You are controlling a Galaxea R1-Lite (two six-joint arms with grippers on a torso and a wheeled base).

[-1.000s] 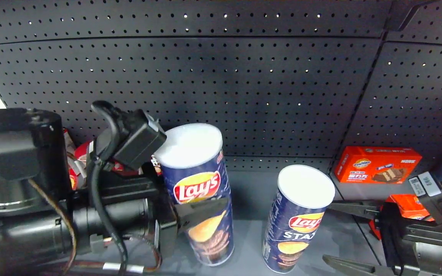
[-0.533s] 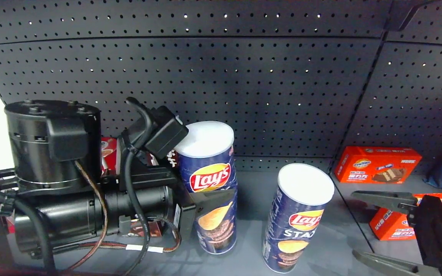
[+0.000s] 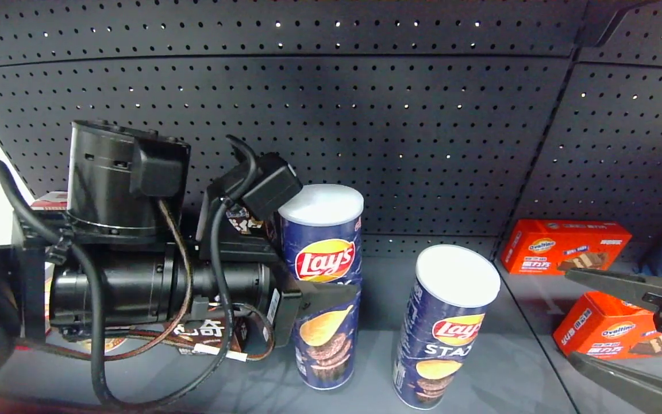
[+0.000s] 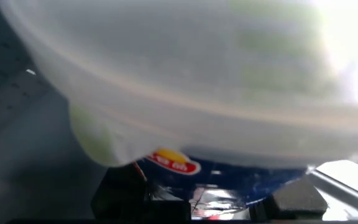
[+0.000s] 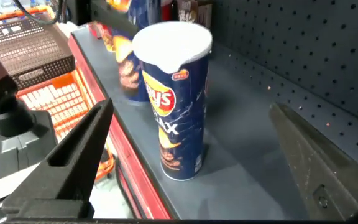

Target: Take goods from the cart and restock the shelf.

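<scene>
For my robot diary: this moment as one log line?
left gripper: holds left chip can | right gripper: open | right chip can: standing free

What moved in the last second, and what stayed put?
The left end effector, shut on the held chip can, carried it rightward and deeper onto the shelf. The open right end effector pulled back to the right, away from the second can, which stayed in place.
</scene>
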